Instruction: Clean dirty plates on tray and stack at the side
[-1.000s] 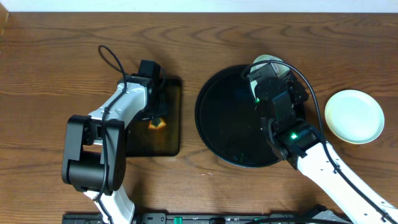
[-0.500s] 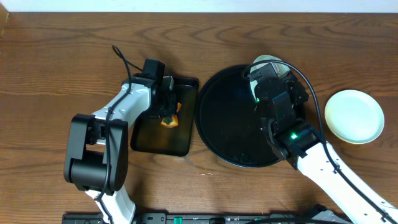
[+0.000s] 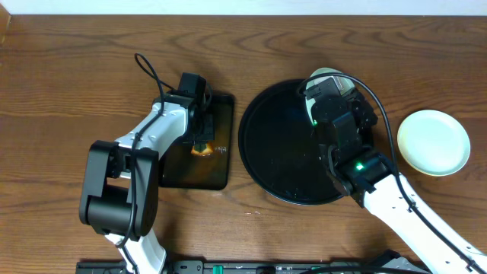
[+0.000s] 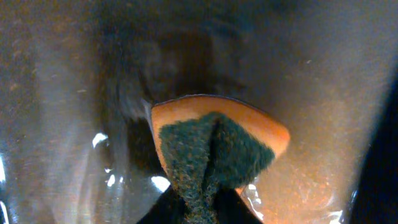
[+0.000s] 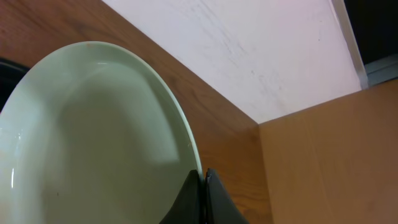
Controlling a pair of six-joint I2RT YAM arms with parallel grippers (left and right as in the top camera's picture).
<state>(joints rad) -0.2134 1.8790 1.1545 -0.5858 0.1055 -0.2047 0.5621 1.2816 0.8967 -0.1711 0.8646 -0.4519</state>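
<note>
The large round black tray [image 3: 278, 164] lies at the middle of the table. My right gripper [image 3: 329, 86] hangs over the tray's far rim, shut on the rim of a pale mint plate [image 3: 326, 74] held tilted; in the right wrist view the fingers [image 5: 203, 186] pinch the plate's edge [image 5: 93, 137]. A second pale plate [image 3: 434, 141] lies on the bare wood at the right. My left gripper [image 3: 201, 139] is easing open on an orange sponge [image 3: 202, 150] with a green scrub face [image 4: 214, 146], pressed onto a small rectangular black tray [image 3: 179, 171]. A third plate is out of view.
The rectangular tray sits close to the round tray's left rim. The left arm's cable [image 3: 144, 72] loops over the wood behind it. A pale wall [image 5: 249, 43] runs along the table's far edge.
My left gripper dragged the sponge right, then slightly back left, and the rectangular tray slid and turned with it toward the round tray. The right arm and its plate have not moved.
</note>
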